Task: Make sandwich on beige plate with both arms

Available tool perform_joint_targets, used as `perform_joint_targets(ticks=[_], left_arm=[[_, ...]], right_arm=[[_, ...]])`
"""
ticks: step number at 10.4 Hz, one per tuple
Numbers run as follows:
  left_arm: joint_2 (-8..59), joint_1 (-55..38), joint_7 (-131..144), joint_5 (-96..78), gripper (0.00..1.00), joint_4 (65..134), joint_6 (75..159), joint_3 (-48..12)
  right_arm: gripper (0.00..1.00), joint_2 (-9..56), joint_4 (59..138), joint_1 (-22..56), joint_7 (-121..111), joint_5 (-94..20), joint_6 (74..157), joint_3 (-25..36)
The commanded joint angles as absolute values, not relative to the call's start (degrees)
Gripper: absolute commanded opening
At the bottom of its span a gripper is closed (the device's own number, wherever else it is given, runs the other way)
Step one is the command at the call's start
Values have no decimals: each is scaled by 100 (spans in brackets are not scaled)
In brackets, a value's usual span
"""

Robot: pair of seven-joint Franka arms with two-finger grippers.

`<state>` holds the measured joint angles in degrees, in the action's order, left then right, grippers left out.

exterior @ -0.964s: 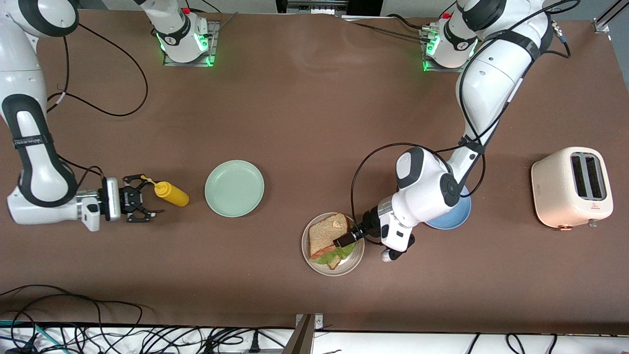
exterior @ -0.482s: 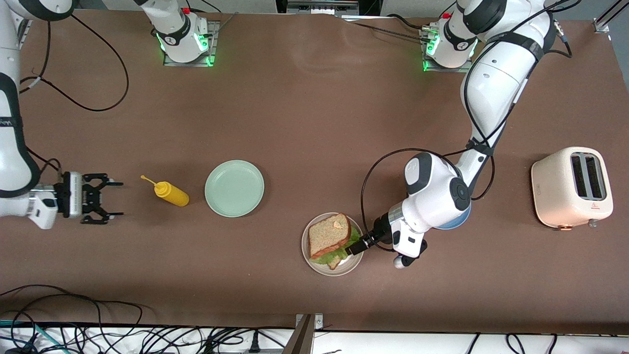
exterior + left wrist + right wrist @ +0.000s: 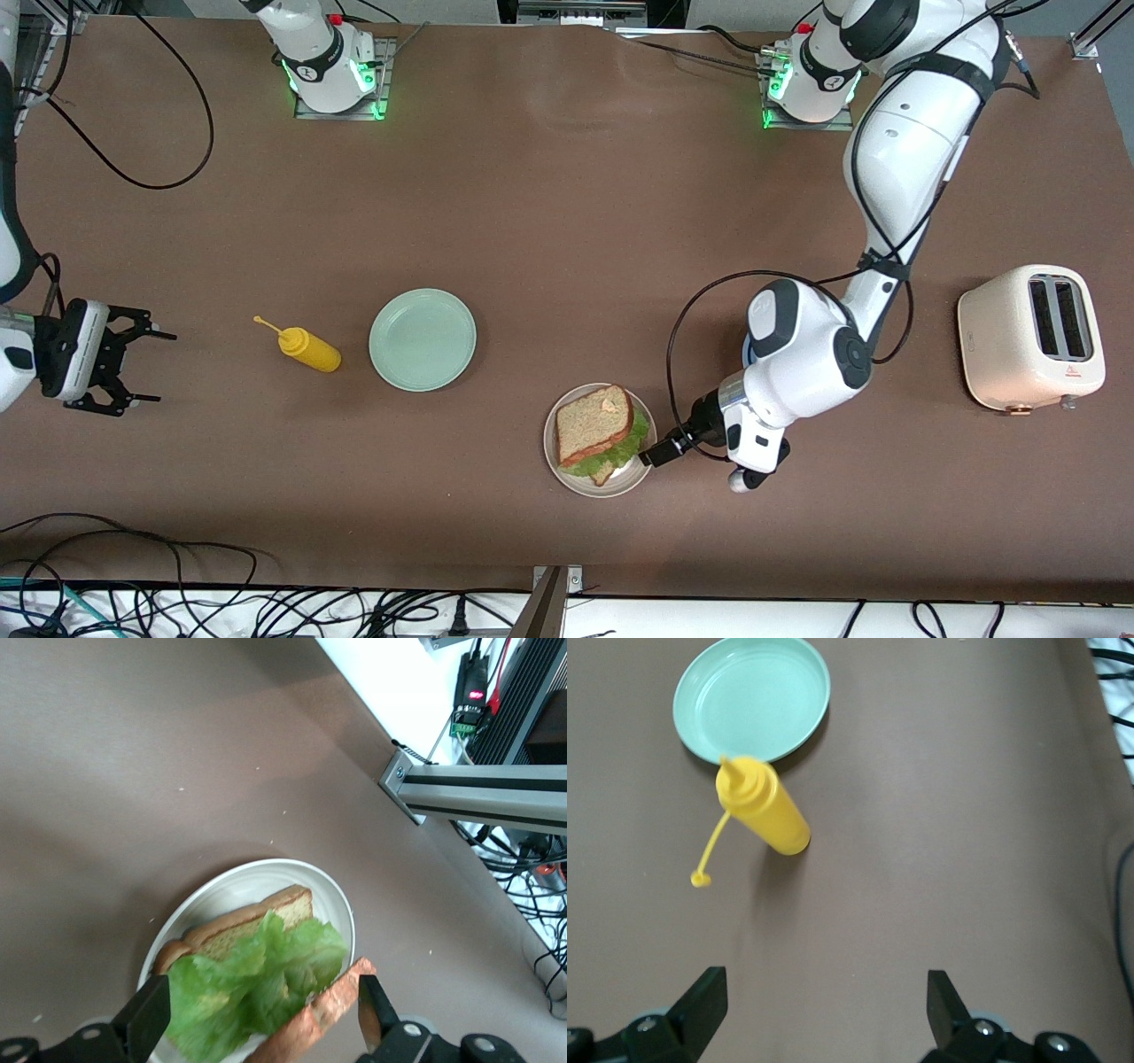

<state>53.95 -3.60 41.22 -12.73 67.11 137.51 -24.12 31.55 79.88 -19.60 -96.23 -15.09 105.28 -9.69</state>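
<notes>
Left claw (image 3: 657,455) is hovering above the edge of the beige plate (image 3: 631,480), on the side toward the left arm's end of the counter (image 3: 549,204). Fingers (image 3: 146,1020) are spread wide, gripping nothing; in the left wrist view the lettuce and top slice are showing between them, contact unclear. The sandwich (image 3: 595,431) is lying on the beige plate below this claw: brown top slice tilted over ruffled green lettuce, with a bottom slice showing under it in the left wrist view.

A mint-green plate (image 3: 423,339) is sitting well apart from the left claw, toward the right arm's end and farther from the front camera. A yellow squeeze bottle (image 3: 304,346) is standing upright just beside that plate, cap dangling on its tether. A cream toaster (image 3: 1032,337) is standing toward the left arm's end, well apart from the left claw.

Right claw (image 3: 142,368) is hanging open at the right arm's end of the counter, holding nothing, well apart from the bottle.
</notes>
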Motion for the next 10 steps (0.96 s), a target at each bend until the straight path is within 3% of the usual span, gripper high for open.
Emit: perform_joint_targets(ticks=[1, 6, 10], left_arm=[[4722, 34, 3973, -1398, 94, 6629, 12582, -2426], [3588, 841, 3264, -1362, 93, 6363, 10245, -2329], [2884, 940, 2614, 482, 94, 6390, 8854, -2417]], right_arm=[[100, 2235, 8752, -1522, -8339, -1293, 10688, -608], [100, 1171, 9350, -835, -4533, -440, 10617, -448], [100, 494, 9956, -441, -2413, -431, 10556, -273]])
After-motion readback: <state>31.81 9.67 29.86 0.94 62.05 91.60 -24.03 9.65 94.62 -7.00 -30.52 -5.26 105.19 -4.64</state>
